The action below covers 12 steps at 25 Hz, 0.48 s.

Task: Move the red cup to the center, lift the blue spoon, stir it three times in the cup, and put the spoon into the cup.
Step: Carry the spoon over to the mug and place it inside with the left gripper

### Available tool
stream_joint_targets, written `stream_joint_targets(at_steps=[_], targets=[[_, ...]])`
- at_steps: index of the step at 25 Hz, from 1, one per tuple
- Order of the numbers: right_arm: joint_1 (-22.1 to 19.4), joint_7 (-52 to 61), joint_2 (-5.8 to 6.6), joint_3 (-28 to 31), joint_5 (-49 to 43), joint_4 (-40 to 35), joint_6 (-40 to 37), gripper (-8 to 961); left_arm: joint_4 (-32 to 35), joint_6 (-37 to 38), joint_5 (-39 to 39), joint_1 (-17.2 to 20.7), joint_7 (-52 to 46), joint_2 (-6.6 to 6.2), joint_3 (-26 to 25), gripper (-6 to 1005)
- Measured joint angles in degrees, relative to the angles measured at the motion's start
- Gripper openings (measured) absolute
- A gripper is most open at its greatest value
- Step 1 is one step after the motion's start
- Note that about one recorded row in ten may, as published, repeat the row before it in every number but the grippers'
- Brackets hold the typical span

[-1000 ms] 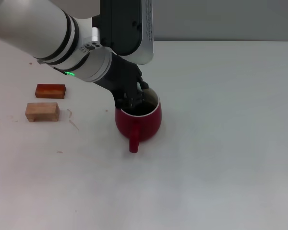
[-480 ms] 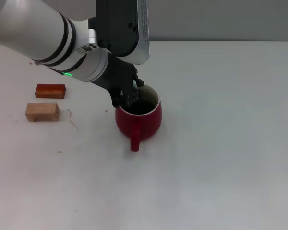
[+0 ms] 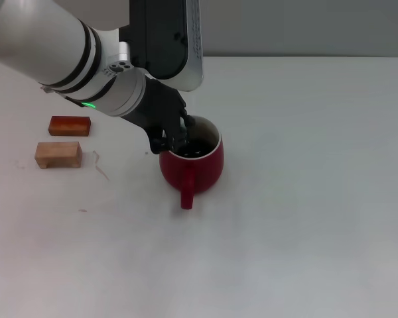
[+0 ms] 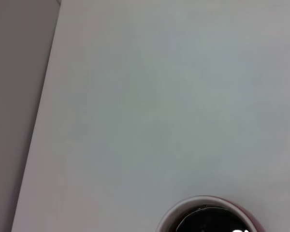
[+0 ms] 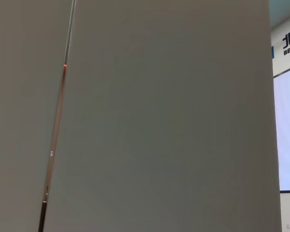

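The red cup [image 3: 194, 167] stands upright on the white table [image 3: 305, 199], near its middle, with its loop handle [image 3: 185, 199] pointing toward me. My left gripper [image 3: 175, 140] reaches down at the cup's left rim, partly inside the dark opening. The blue spoon is mostly hidden; I can see a bit of its handle between my left gripper's fingers. The left wrist view shows the cup's whitish rim [image 4: 208, 198] and bare tabletop. My right gripper is out of view; its wrist view shows mostly a grey wall.
Two wooden blocks lie at the left of the table: a red-brown one [image 3: 69, 125] and a pale one [image 3: 58, 154] just in front of it. My large left arm [image 3: 66, 53] spans the upper left of the head view.
My left gripper has shifted a little to the left along the cup's rim. The cup has stayed in place.
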<state>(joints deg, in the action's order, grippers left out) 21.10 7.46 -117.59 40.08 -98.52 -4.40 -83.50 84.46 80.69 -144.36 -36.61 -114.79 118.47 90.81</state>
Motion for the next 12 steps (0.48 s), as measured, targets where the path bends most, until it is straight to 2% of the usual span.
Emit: stream_joint_targets(at_steps=[12], targets=[[0.2, 0.0, 0.19, 0.0, 0.0, -0.1, 0.0, 574, 0.9, 0.9, 0.3, 0.3, -1.0, -0.13, -1.7, 291]])
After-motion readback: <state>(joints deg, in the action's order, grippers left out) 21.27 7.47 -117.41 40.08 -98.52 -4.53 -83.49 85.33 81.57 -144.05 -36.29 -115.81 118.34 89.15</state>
